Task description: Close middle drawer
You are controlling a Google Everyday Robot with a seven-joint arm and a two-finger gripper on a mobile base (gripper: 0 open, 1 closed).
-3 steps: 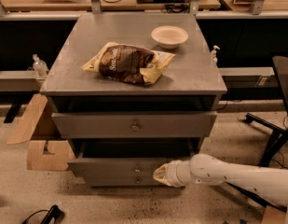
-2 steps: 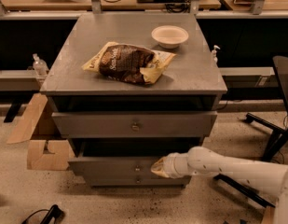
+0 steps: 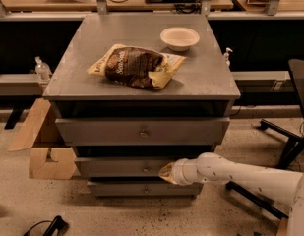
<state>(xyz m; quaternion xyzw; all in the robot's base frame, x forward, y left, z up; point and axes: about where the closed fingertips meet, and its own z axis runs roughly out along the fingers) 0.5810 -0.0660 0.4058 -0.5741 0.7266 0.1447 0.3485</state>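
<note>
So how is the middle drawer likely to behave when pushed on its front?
The middle drawer has a flat grey front that looks rigid, so it should probably slide rather than flex. The gripper is at that front just right of the knob, near centre, so the drawer likely won't skew much.

A tan tool (image 3: pixel 166 173) on a white arm (image 3: pixel 240 173) is at the grey middle drawer (image 3: pixel 122 167), below a brown-and-yellow bag (image 3: pixel 134 66).
</note>
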